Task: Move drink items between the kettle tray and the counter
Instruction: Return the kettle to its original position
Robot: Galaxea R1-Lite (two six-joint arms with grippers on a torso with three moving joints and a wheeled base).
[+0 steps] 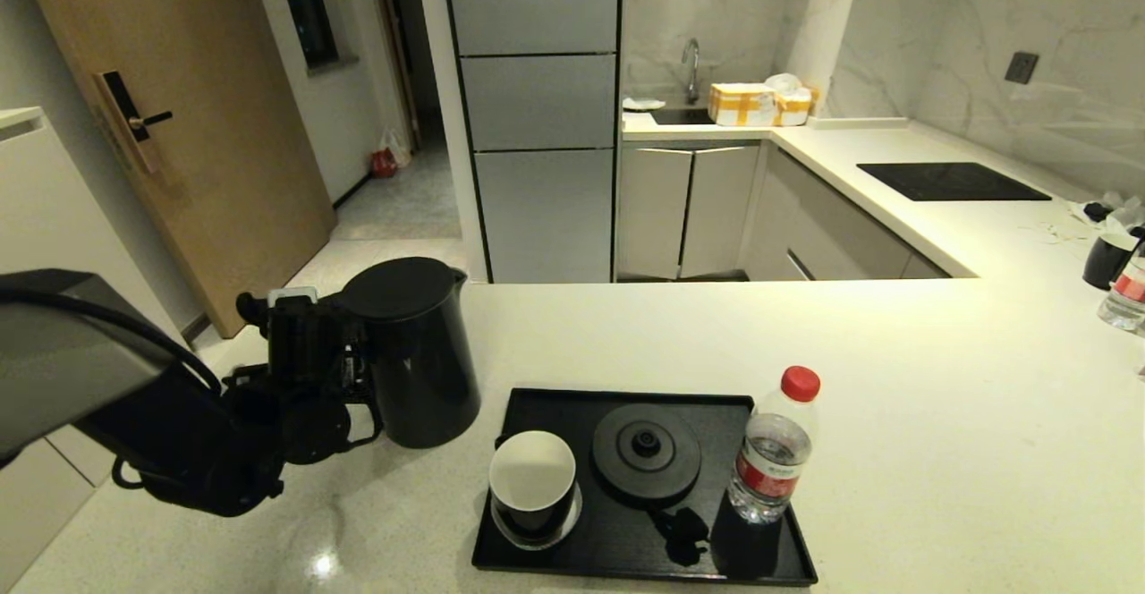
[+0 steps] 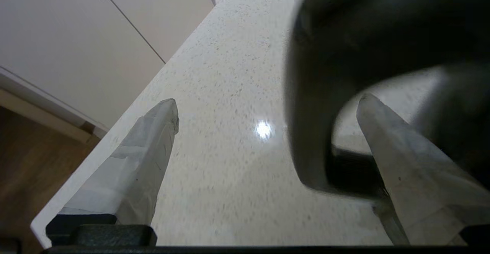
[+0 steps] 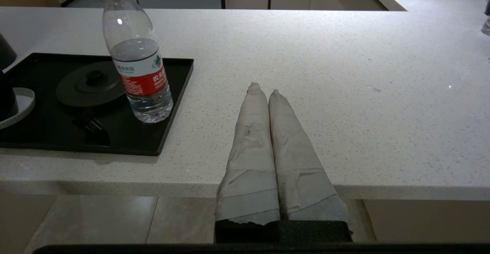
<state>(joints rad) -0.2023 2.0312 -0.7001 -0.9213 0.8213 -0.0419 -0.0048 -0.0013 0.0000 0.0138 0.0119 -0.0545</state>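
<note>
- The off-white speckled bench [image 1: 894, 415] fills the foreground and runs on along the right wall, where a black hob panel [image 1: 953, 182] is set into it.
- The kettle tray [image 1: 626, 549], flat and black with a low rim, lies near the bench's front edge; its round base disc [image 1: 646, 451] sits bare at the centre.
- The glossy black kettle [image 1: 413, 352] stands upright on the bench just left of the tray, lid on, handle turned toward the left arm.
- The left pincer [image 2: 268, 108] sits at the kettle's handle [image 2: 306, 139] with its taped fingers [image 2: 149, 162] spread wide; one finger reaches inside the loop, the other stays outside, neither pressing.
- The right pincer [image 3: 264, 93] hovers at the bench's front edge, right of the tray, fingers pressed together on nothing.
- A clear bottle [image 1: 774, 460] with red cap and red label stands upright on the tray's right side.
- A black cup [image 1: 533, 487] with white inside rests on the tray's left front corner.
</note>
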